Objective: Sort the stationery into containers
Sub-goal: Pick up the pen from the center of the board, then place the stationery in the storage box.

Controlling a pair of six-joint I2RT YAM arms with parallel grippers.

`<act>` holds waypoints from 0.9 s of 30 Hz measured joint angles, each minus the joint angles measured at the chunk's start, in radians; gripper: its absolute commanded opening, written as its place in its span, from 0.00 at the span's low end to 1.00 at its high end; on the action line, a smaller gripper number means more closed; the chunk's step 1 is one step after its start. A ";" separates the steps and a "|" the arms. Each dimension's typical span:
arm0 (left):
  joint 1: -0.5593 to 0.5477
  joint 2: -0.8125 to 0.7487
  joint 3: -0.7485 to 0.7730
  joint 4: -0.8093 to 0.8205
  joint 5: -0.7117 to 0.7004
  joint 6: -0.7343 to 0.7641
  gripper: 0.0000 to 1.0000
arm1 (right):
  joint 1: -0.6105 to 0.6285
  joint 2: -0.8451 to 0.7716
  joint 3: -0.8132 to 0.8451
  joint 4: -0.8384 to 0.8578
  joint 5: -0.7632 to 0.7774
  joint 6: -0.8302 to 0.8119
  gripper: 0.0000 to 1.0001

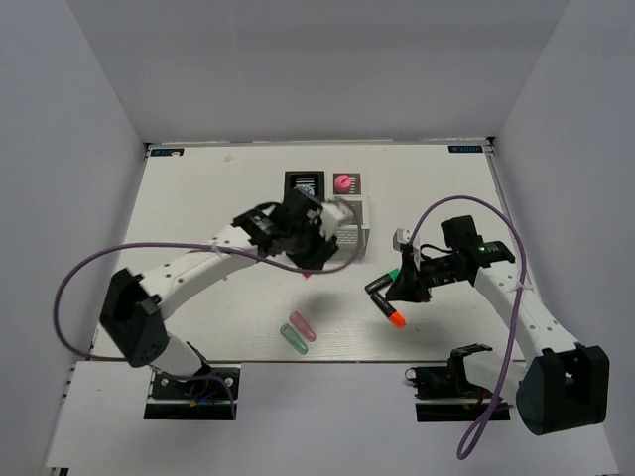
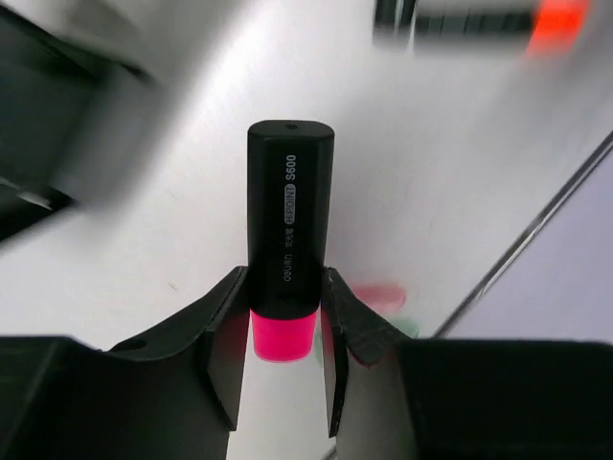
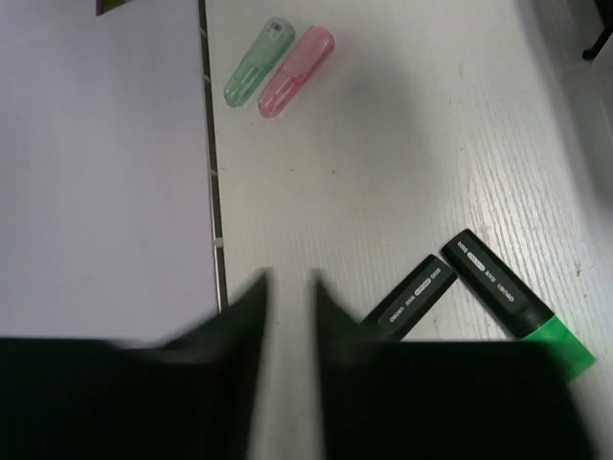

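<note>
My left gripper (image 1: 316, 254) (image 2: 284, 280) is shut on a black marker with a pink cap (image 2: 290, 216), held above the table just in front of the white container (image 1: 355, 224). The black container (image 1: 289, 184) stands to that one's left. My right gripper (image 1: 401, 286) (image 3: 289, 285) hovers well above two markers lying in a V. One has a green cap (image 3: 512, 305) (image 1: 394, 270), the other an orange cap (image 1: 397, 319). Its blurred jaws are drawn close and hold nothing. A pink capsule (image 3: 297, 72) (image 1: 303, 326) and a green capsule (image 3: 259, 62) (image 1: 292, 337) lie side by side near the front edge.
A pink item (image 1: 342, 182) shows in the top of the white container. The table's front edge (image 3: 209, 192) runs close beside my right gripper. White walls enclose the table on the left, right and back.
</note>
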 measured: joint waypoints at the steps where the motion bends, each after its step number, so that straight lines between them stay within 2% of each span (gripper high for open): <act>1: 0.016 -0.038 0.034 0.034 0.003 -0.032 0.00 | 0.000 0.014 0.001 0.002 0.005 0.022 0.90; 4: 0.078 -0.111 0.083 0.187 -0.015 -0.117 0.00 | 0.000 0.031 0.001 0.021 0.026 0.054 0.90; 7: 0.124 -0.142 0.060 0.368 -0.099 -0.177 0.00 | -0.001 -0.005 -0.016 0.077 0.040 0.086 0.90; 13: 0.139 -0.058 -0.010 0.629 -0.276 -0.225 0.00 | -0.006 -0.066 -0.061 0.133 0.054 0.114 0.78; 16: 0.140 0.011 -0.010 0.689 -0.327 -0.228 0.00 | -0.010 -0.043 -0.058 0.127 0.054 0.109 0.78; 19: 0.141 0.059 -0.011 0.715 -0.370 -0.226 0.00 | -0.018 -0.030 -0.057 0.124 0.054 0.107 0.90; 24: 0.146 0.079 -0.035 0.770 -0.439 -0.212 0.01 | -0.029 -0.044 -0.058 0.128 0.052 0.104 0.90; 27: 0.154 0.080 -0.051 0.787 -0.460 -0.208 0.07 | -0.034 -0.054 -0.058 0.132 0.055 0.109 0.90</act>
